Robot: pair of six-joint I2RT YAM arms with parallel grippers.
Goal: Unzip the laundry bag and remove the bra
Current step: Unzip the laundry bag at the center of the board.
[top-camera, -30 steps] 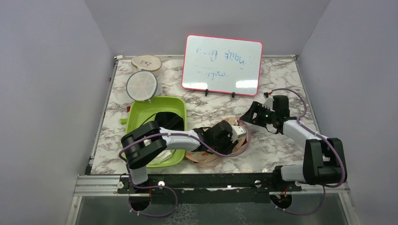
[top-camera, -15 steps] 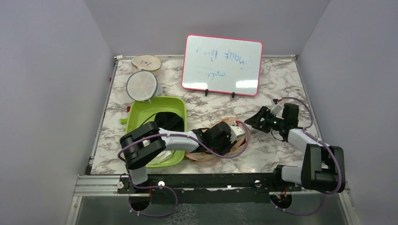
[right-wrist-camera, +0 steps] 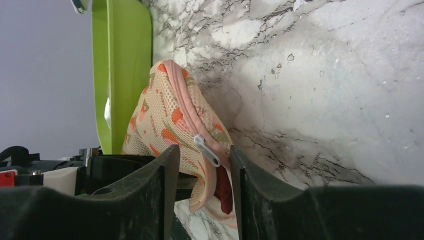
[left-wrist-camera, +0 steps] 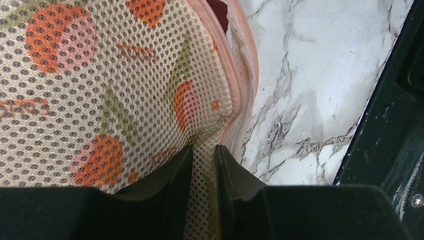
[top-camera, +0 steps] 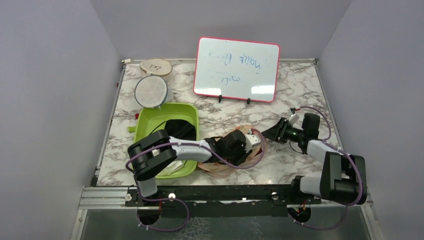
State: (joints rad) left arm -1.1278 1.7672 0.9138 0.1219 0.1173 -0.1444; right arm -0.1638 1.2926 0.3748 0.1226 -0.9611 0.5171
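Peach laundry bag (left-wrist-camera: 100,90) in left hand (left-wrist-camera: 204,151)

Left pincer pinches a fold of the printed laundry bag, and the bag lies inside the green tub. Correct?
Not quite. The left pincer does pinch a fold of the laundry bag, but the bag lies on the marble table just right of the green tub, not inside it; the top external view shows this.

- Right tool (top-camera: 268,133) has shifted sideways over the counter (top-camera: 300,90), closing in on the laundry bag's (right-wrist-camera: 161,120) end.
- Its jaws have narrowed, now flanking the zipper pull (right-wrist-camera: 207,150).
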